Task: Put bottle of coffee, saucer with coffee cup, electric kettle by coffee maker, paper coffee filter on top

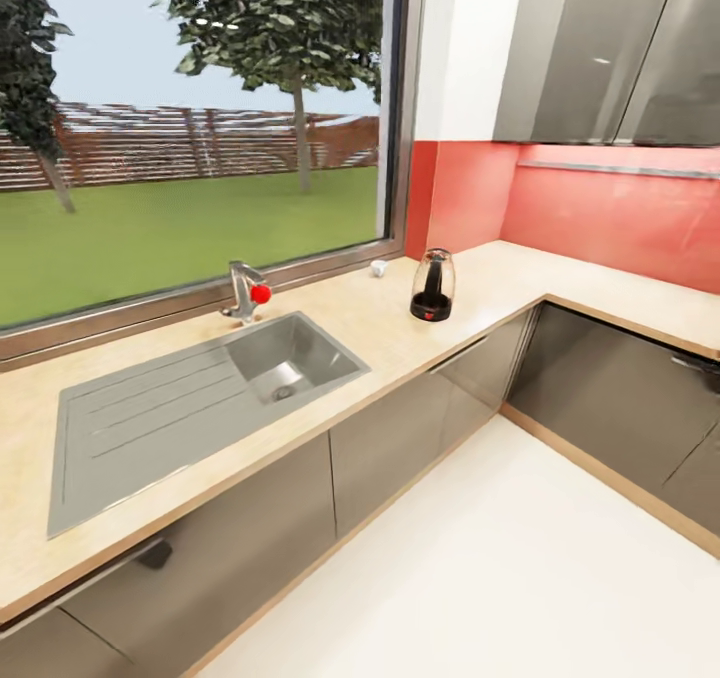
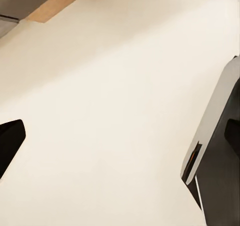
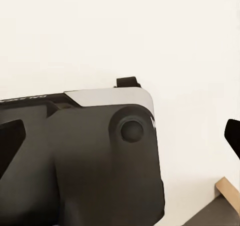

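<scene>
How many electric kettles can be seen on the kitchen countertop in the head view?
1. The electric kettle stands on the kitchen countertop, right of the sink, near the corner under the red wall. Others may lie outside the view.

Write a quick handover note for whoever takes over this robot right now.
Grippers: both wrist views look down at the pale floor; the fingers are spread, nothing between them.
Things: the electric kettle stands on the kitchen countertop, right of the sink. A small white item sits by the window; too small to identify.
Done: nothing confirmed.
Left: find the coffee maker and gather everything beside it.
</scene>
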